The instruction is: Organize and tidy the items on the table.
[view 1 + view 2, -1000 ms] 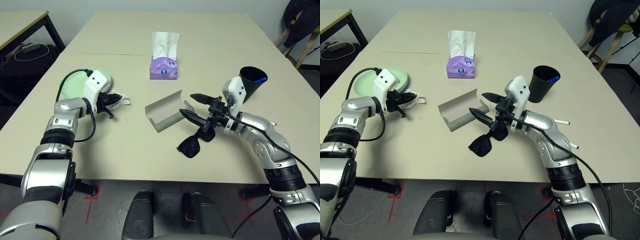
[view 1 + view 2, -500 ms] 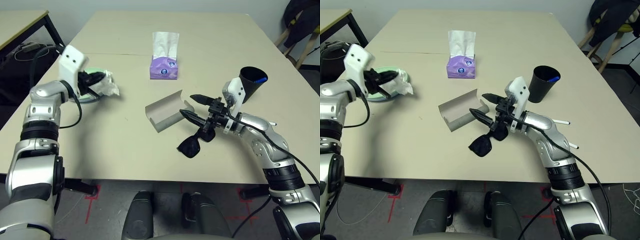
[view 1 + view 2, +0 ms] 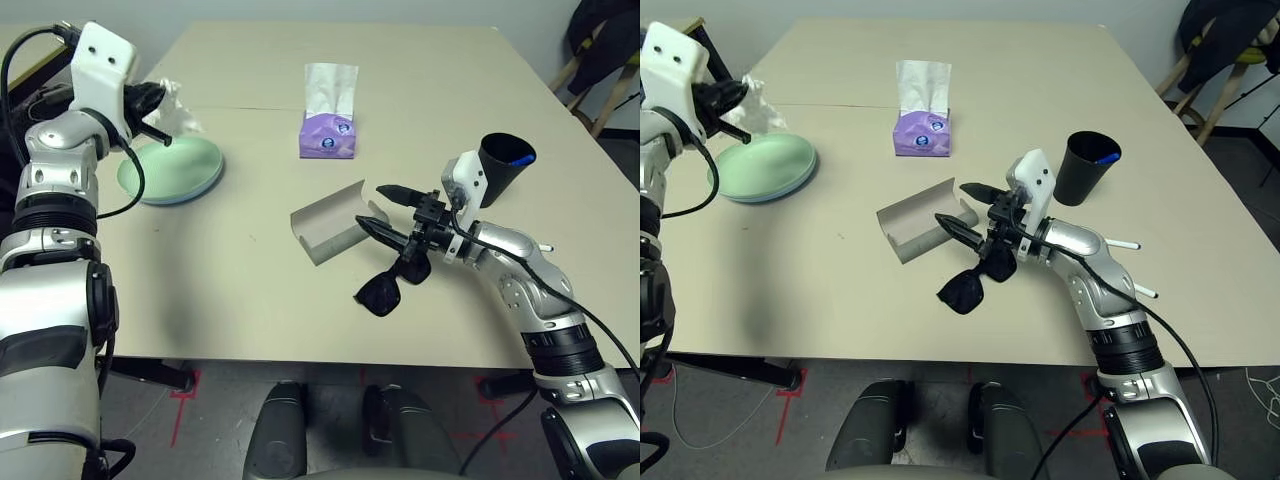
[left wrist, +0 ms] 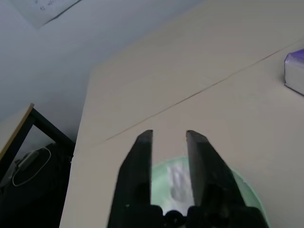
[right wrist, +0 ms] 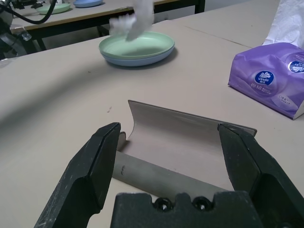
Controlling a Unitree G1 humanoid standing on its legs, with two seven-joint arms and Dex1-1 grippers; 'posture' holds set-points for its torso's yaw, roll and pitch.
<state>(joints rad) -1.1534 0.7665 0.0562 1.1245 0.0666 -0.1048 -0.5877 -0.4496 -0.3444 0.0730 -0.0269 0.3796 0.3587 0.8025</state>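
The left claw [image 3: 155, 100] is raised above the far left part of the desk [image 3: 250, 290], over the stacked plates [image 3: 172, 170], a pale green one on a pale blue one. The tissue [image 3: 172, 103] is at the claw's tips; in the left wrist view the two fingers [image 4: 137, 175] stand a little apart and a blurred white shape lies between them, so I cannot tell whether the tissue is gripped or already falling. In the right wrist view the tissue [image 5: 135, 21] appears in the air just above the plates [image 5: 137, 50]. The right claw [image 3: 385, 210] is low over the middle of the desk with its fingers [image 5: 92, 166] spread wide and nothing between them; it points at the open grey case [image 3: 330, 232]. The case lies on its side with the hollow facing the robot. The black sunglasses [image 3: 390, 285] lie on the desk just beside the case, under the right wrist. The black cup [image 3: 503, 165] stands to the right, with something blue inside. A purple tissue pack [image 3: 328, 133] stands further back, near the middle of the desk. A pen [image 3: 1120, 243] lies right of the right arm.
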